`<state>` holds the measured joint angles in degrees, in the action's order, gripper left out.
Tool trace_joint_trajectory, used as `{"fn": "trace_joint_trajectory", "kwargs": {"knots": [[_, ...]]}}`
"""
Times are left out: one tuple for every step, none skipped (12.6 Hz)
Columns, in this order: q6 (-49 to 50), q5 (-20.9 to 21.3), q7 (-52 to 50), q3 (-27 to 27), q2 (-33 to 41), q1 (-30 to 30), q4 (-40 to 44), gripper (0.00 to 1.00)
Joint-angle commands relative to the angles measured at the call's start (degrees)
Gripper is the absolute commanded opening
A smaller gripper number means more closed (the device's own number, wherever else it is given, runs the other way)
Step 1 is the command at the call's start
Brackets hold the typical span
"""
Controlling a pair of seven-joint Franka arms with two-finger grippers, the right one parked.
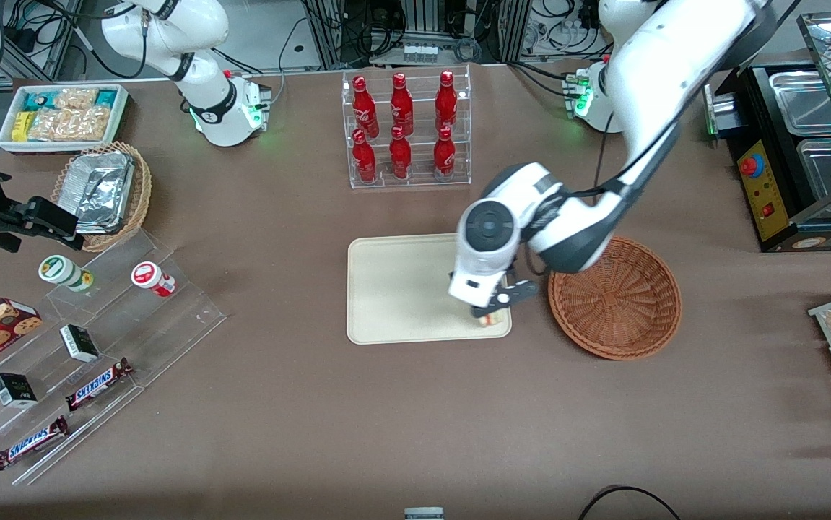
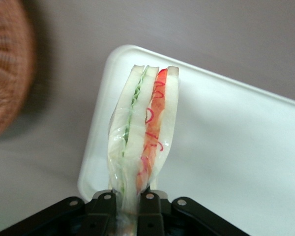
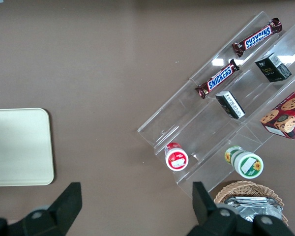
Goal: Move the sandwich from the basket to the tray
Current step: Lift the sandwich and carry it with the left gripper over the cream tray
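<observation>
My gripper [image 1: 491, 312] is shut on the sandwich [image 2: 143, 129], a clear-wrapped wedge of pale bread with green and red filling layers. In the front view only a small bit of the sandwich [image 1: 488, 320] shows under the fingers, over the corner of the cream tray [image 1: 393, 289] that lies nearest the basket and the front camera. The wrist view shows the tray [image 2: 236, 147] beneath the sandwich. The reddish-brown wicker basket [image 1: 621, 303] sits empty beside the tray, toward the working arm's end of the table; its rim [image 2: 7, 69] also shows in the wrist view.
A clear rack of red bottles [image 1: 404, 130] stands farther from the front camera than the tray. Stepped acrylic shelves [image 1: 90, 347] with snacks, a foil-filled wicker basket [image 1: 105, 191] and a white snack box [image 1: 61, 115] lie toward the parked arm's end. A black warmer [image 1: 798, 152] stands past the basket.
</observation>
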<state>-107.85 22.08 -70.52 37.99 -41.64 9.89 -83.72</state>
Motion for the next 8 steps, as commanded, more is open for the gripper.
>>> {"fn": "trace_joint_trajectory", "kwargs": {"knots": [[0.8,2.8,-1.4,-0.3,-7.0,5.0,8.6,0.12],[0.5,3.0,-2.4,-2.1,-8.1,7.0,9.9,0.12],[-1.5,3.1,-2.5,-3.6,-8.8,9.2,10.7,0.11],[-3.7,3.1,-3.3,-4.9,-9.6,10.8,10.8,0.11],[-5.4,3.1,-4.4,-6.6,-10.6,12.8,11.3,0.11],[-6.5,3.1,-4.6,-8.5,-11.5,14.7,12.3,0.11],[-6.6,3.0,-4.8,-9.5,-12.2,15.8,13.1,0.11],[-6.6,2.9,-5.2,-9.5,-12.2,15.9,13.1,0.11]]}}
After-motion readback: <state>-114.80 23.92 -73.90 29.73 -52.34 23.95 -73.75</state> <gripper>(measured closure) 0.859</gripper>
